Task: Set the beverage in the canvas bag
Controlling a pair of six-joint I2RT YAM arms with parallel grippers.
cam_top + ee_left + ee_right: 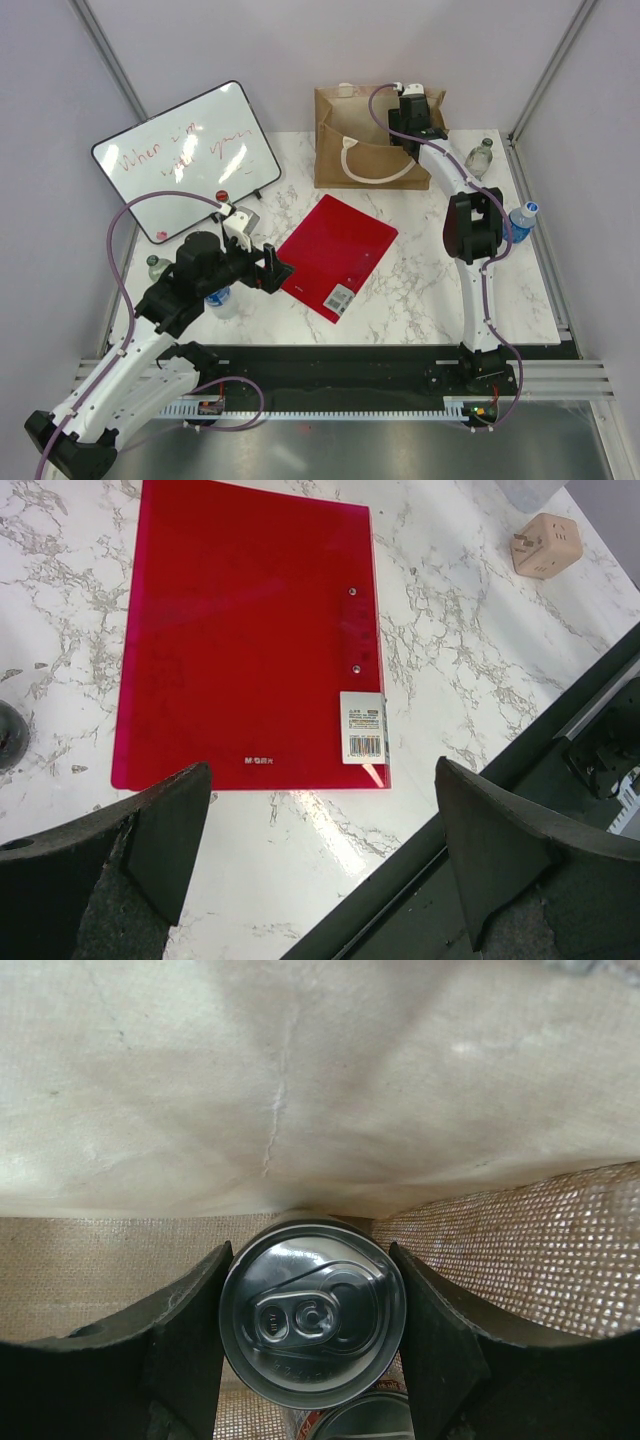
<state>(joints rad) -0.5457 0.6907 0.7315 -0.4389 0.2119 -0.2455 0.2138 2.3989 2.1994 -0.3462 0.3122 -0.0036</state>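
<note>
Silver can (312, 1310) sat clamped in the right claw (310, 1260), already inside the canvas bag (520, 1250). Apparently only release remained; left claw (322, 770) gaped empty.

Canvas bag (330, 120): tan-brown woven outside, pale cream lining, white handles. Can (312, 1320): shiny silver top. Folder (337, 255): see-thru red-pink w/ white barcode label. Table (430, 290): white marble, grey veins. Whiteboard (185, 160): white, black frame, red scribble. Bottle (523, 222): blue cap. Plug cube (545, 545): peach. Robot arms (130, 375): white links, black joints, purple cables (112, 250).
</note>
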